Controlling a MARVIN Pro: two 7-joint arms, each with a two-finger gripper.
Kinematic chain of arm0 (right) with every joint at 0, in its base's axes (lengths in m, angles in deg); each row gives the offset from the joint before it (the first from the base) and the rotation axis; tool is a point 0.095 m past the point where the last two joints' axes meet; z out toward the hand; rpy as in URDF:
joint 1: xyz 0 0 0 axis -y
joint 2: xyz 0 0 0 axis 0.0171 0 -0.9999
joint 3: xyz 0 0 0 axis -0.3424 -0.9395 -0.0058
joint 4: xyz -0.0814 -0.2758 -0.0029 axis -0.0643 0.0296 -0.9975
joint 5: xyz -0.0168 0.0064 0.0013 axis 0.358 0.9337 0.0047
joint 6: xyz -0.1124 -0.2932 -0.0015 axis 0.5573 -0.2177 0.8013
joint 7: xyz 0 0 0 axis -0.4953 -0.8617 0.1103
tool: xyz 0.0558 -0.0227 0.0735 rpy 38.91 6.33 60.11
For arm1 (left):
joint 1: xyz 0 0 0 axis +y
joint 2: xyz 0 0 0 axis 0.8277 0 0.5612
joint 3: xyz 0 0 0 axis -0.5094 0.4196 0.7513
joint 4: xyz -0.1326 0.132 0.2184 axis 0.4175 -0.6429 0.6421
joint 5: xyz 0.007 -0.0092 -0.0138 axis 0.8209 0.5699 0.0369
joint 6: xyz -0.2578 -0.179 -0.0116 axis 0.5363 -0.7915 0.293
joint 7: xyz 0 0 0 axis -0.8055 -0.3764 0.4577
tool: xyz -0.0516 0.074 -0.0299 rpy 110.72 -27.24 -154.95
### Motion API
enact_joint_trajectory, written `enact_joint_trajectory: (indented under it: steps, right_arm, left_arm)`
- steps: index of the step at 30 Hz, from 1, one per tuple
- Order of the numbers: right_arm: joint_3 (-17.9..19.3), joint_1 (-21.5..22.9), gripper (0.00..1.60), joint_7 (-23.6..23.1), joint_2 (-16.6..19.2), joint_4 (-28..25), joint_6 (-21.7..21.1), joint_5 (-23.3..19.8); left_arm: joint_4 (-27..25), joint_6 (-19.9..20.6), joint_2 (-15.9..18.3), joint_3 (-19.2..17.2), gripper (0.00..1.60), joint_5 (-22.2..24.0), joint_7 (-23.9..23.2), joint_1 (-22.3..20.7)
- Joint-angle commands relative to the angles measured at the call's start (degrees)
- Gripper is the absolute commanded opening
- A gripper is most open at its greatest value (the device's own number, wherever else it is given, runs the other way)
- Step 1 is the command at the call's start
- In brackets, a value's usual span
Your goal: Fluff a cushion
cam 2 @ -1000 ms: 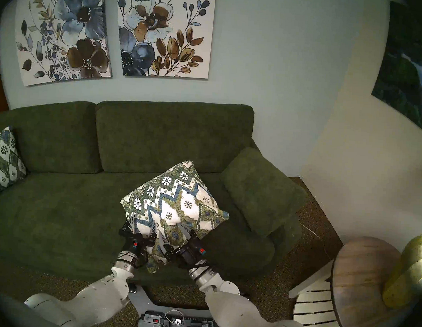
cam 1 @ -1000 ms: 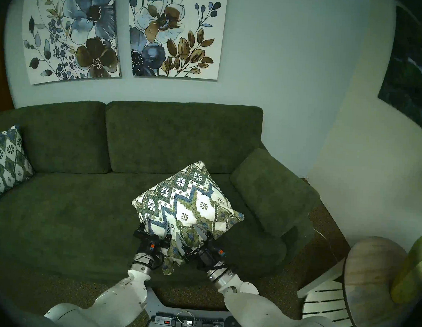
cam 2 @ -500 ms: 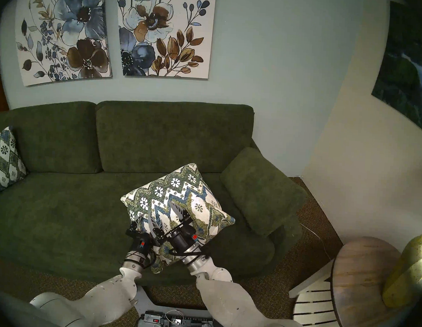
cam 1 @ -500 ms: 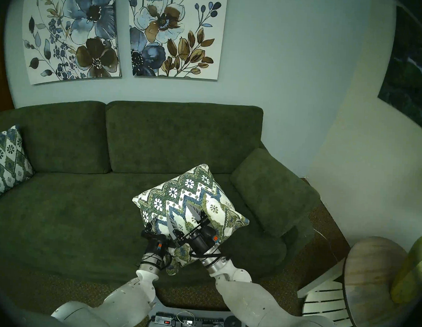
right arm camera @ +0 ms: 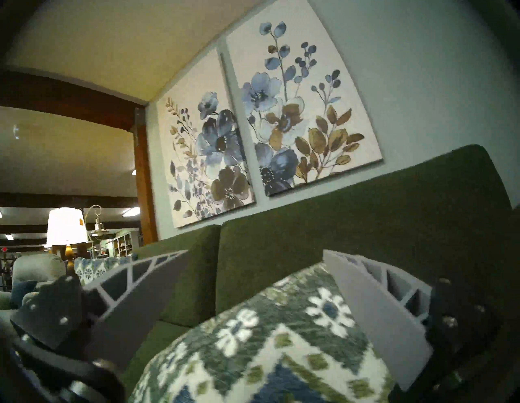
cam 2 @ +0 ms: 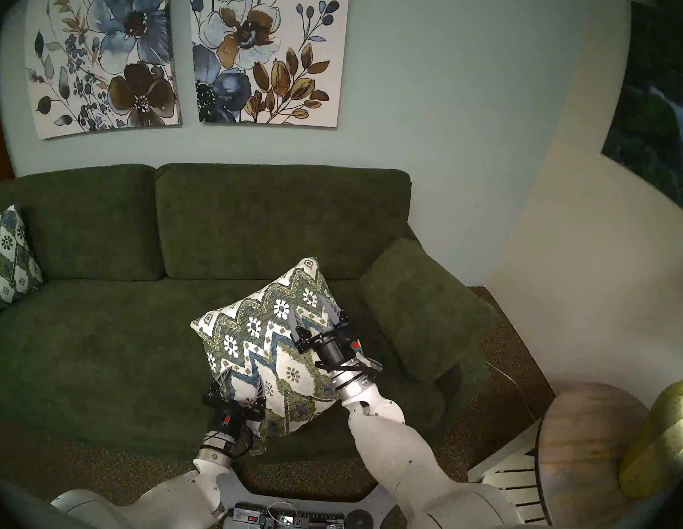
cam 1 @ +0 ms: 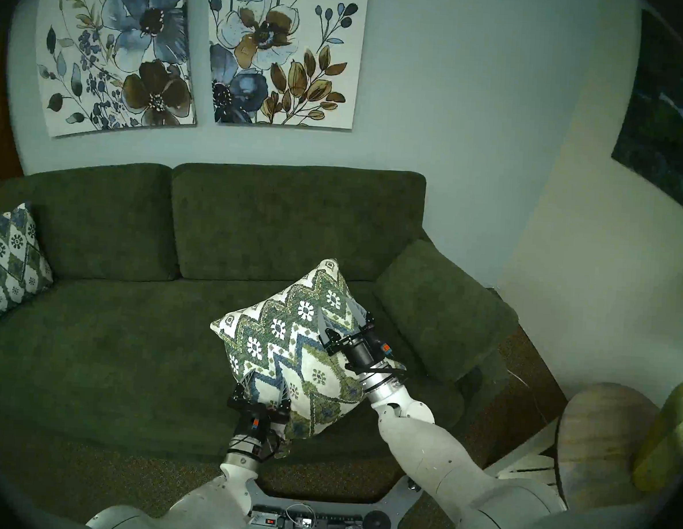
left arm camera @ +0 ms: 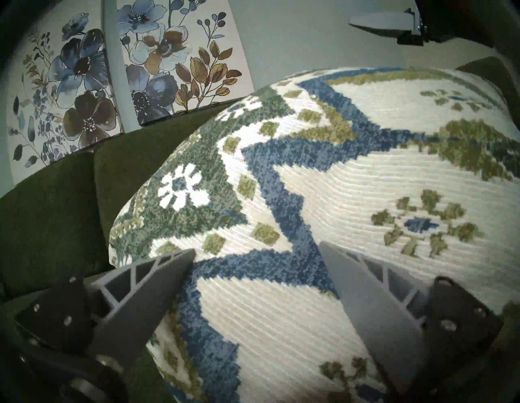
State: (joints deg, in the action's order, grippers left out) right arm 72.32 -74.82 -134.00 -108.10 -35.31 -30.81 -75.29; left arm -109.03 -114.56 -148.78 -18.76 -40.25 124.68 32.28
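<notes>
The cream cushion (cam 1: 287,346) with green-and-blue zigzags and small flowers is tilted over the sofa seat (cam 1: 107,347), one corner pointing at the backrest. My left gripper (cam 1: 265,387) is shut on its near left edge; in the left wrist view the gripper (left arm camera: 257,249) pinches the bulging cushion (left arm camera: 351,191). My right gripper (cam 1: 338,316) is open over the cushion's far right part, by the right edge. In the right wrist view the gripper (right arm camera: 256,253) stands open with the cushion (right arm camera: 253,351) between and below the fingers. Both also show in the head right view: left gripper (cam 2: 240,385), right gripper (cam 2: 315,312).
A second patterned cushion (cam 1: 8,261) leans at the sofa's left end. A dark green arm cushion (cam 1: 441,308) lies just right of my right gripper. A round wooden side table (cam 1: 600,445) with a yellow-green object (cam 1: 673,430) stands at the right. A power strip (cam 1: 304,521) sits on my base.
My right gripper has left the cushion's near edge and moved up across its face to the far right part. The left gripper has drawn the near edge slightly toward me, and the cushion has turned a little.
</notes>
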Motion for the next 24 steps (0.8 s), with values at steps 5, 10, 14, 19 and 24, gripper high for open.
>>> enact_joint_trajectory:
  steps: [5,10,14,19,24]
  right_arm:
    - [-3.79,-3.44,1.60,0.54,-2.83,9.19,-2.81,2.14]
    - [-3.91,-4.23,1.60,1.31,-1.70,12.77,-3.22,1.94]
    - [-3.21,-3.50,1.60,1.83,-0.44,14.21,-3.36,1.32]
    - [-2.97,-2.37,1.60,1.99,0.04,15.13,-3.47,0.94]
    - [-3.20,-2.03,1.60,1.94,-0.50,15.28,-2.94,0.94]
  left_arm:
    - [-1.28,0.37,1.44,0.35,1.60,-0.04,1.07,4.53]
    - [-2.85,0.37,2.47,0.50,1.60,-0.07,1.78,5.42]
    - [-4.17,0.37,3.76,0.53,1.60,-0.09,2.57,6.41]
    - [-6.15,0.37,4.95,0.82,1.60,-0.31,3.31,7.92]
    - [-10.46,0.37,4.76,1.30,1.60,-0.61,4.16,8.86]
